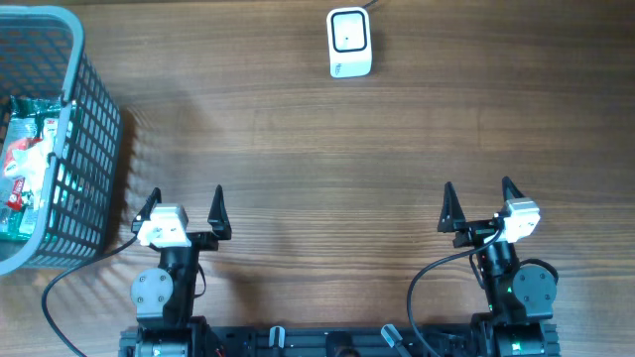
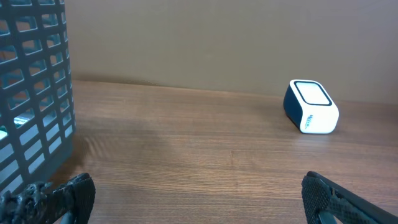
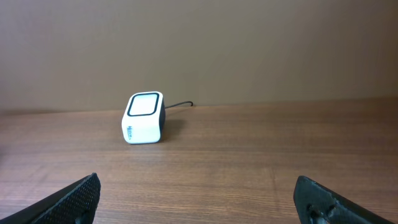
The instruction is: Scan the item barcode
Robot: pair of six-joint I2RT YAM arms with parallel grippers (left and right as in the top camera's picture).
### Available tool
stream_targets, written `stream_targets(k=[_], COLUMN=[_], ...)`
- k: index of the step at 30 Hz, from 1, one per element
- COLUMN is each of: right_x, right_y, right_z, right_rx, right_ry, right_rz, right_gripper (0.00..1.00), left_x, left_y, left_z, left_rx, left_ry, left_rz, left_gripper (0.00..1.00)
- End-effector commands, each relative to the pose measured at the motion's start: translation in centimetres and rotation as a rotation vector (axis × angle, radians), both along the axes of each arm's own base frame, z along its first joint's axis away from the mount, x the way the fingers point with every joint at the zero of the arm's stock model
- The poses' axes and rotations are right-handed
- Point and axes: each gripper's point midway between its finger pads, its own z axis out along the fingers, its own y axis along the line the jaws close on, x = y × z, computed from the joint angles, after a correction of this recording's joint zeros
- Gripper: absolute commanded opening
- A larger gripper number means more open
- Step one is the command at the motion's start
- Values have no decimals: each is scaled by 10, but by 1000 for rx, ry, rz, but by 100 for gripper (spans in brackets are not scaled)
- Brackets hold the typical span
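Note:
A white barcode scanner [image 1: 349, 42] with a dark-rimmed pale window stands at the far middle of the wooden table, also seen as the scanner [image 2: 311, 107] and the scanner [image 3: 144, 117]. Packaged items [image 1: 25, 159] in green, red and white wrappers lie inside the grey basket [image 1: 94, 129] at the left. My left gripper [image 1: 184, 205] sits near the front edge, right of the basket, open and empty. My right gripper [image 1: 479, 196] rests at the front right, open with nothing between its fingers. In the wrist views, the left gripper [image 2: 199, 193] and right gripper [image 3: 199, 193] frame bare wood, with the scanner farther back.
The basket's slatted wall [image 2: 31, 93] rises close on the left of my left gripper. A thin cable [image 3: 179, 105] leaves the scanner toward the back. A plain brown wall stands behind the table.

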Motion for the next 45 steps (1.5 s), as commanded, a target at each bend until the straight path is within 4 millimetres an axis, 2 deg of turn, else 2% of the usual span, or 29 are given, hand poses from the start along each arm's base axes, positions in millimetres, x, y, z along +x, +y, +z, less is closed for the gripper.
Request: stream_targets(k=[1, 37, 40, 45], right_x=[1, 1, 1, 1], right_y=[-5, -5, -5, -5], right_z=[0, 0, 0, 0], right_rx=[8, 8, 8, 7], right_ry=[0, 0, -1, 0], right_rz=[-27, -26, -27, -26], right_gripper=[100, 100, 100, 100], left_x=[0, 0, 0, -7], left_y=[-4, -4, -4, -4], left_z=[-1, -1, 15, 79], left_rx=[14, 17, 20, -2], left_ry=[3, 1, -61, -308], left_rz=[-24, -26, -25, -26], left_gripper=[100, 100, 100, 100])
